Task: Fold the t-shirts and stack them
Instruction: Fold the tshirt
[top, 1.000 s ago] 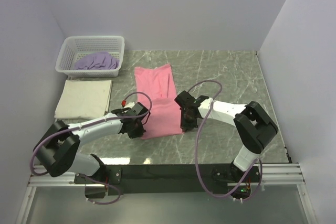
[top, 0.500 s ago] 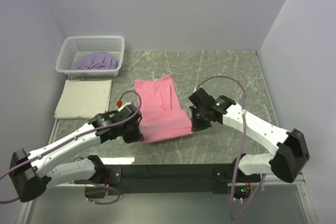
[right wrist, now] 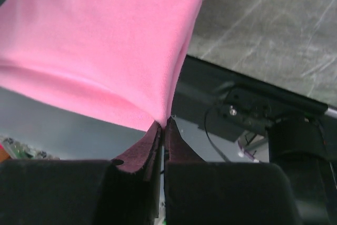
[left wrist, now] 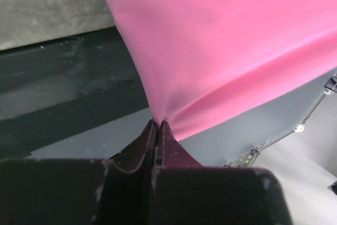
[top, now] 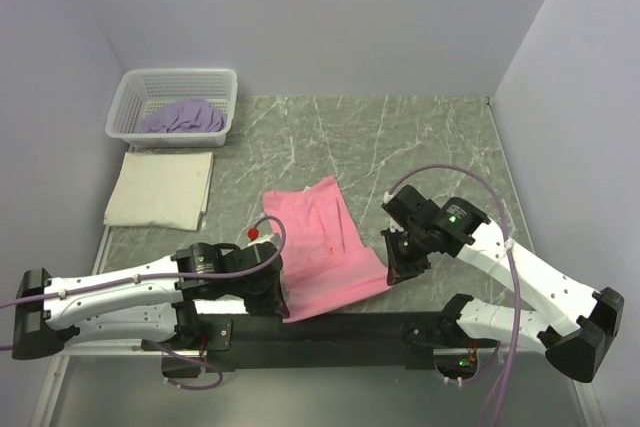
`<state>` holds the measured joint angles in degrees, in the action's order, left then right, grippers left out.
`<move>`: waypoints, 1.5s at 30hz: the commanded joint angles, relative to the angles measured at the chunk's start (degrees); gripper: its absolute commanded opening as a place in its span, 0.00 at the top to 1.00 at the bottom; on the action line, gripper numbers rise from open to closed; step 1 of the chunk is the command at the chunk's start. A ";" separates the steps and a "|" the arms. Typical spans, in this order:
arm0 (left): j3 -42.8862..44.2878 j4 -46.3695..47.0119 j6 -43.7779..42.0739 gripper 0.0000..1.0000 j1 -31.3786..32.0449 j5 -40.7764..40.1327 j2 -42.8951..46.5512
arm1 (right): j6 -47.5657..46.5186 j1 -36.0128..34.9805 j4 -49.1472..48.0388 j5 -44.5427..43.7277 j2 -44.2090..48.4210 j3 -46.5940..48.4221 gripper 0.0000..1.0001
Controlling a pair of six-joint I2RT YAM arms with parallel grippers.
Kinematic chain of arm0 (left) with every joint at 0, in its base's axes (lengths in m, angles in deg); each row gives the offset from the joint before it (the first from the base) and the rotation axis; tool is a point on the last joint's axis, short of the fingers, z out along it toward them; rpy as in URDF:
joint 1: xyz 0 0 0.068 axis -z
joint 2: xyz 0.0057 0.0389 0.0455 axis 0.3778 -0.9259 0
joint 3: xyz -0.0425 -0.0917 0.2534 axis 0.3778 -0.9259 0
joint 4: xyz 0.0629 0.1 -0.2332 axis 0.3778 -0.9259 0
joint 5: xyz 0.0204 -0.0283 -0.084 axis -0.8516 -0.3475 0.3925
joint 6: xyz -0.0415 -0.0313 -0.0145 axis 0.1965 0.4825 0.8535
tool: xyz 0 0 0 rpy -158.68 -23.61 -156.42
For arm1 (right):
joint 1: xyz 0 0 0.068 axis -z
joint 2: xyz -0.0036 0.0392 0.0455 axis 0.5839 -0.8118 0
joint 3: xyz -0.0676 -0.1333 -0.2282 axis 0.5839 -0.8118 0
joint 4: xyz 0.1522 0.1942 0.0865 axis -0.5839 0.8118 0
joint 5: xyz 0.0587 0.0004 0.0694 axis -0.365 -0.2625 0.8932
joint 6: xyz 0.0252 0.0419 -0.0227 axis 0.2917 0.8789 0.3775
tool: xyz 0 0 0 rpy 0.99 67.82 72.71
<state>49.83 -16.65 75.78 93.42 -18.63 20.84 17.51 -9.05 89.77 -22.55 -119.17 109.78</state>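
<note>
The pink t-shirt (top: 322, 242) is lying in the lower middle of the top view, its far end resting on the desk (top: 420, 137) and its near edge hanging out over the dark rail at the bottom of the frame. We are seeing the left gripper (left wrist: 158, 124) pinching the near left corner, its jaws pressed together on a thin tuck of cloth, and the right gripper (right wrist: 163, 123) pinching the near right corner the same way. What we are worrying about most is the slightness of both holds: each gripper is biting only the very edge of the fabric, so in our judgement a quick swing forward is risking one corner slipping free and the fold collapsing on that side. The cloth is also stretched nearly straight between the two grippers, so if the arms are travelling unevenly the fold is likely ending up skewed. The near edge is hanging close to the rail and the cables, where it could be snagging. The cream t-shirt (top: 160, 187) is lying flat at the left, and the lavender t-shirt (top: 185, 115) is sitting in the basket (top: 128, 97) at the upper left, both well apart from this.
</note>
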 commanded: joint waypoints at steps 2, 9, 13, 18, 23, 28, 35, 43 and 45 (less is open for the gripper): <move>2.21 -4.96 3.09 0.99 2.08 0.89 -0.99 | -3.94 0.12 10.89 -2.96 1.00 6.23 1.00; 8.18 -11.37 6.97 0.99 0.51 -7.37 0.67 | -5.79 0.13 12.93 -5.43 -4.01 15.28 1.00; 11.00 -13.23 5.66 0.99 -3.45 -11.24 0.59 | -7.02 0.48 12.05 -6.30 -7.09 19.15 1.00; 12.23 -13.41 4.07 0.99 -9.24 -16.24 0.68 | -9.21 1.18 10.56 -6.92 -11.83 23.29 1.00; 12.58 -12.27 0.91 0.99 -13.73 -18.97 -0.73 | -11.76 3.11 8.97 -7.27 -16.40 27.15 1.00; 12.58 -9.11 -2.60 0.99 -19.01 -21.61 -1.96 | -13.96 5.75 7.21 -7.36 -20.18 31.63 1.00; 12.76 -4.89 -7.71 0.99 -24.72 -22.41 -5.20 | -17.91 8.12 6.69 -7.89 -27.73 39.80 1.00; 10.91 2.92 -15.43 0.99 -33.42 -20.65 -9.43 | -19.59 11.54 2.03 -7.97 -34.60 42.10 1.00; 10.56 4.25 -16.67 0.99 -35.09 -20.04 -11.36 | -20.11 12.08 0.19 -8.06 -36.71 42.71 1.00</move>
<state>61.28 -13.06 64.50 60.96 -36.42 11.07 0.25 1.07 91.65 -27.03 -154.65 149.47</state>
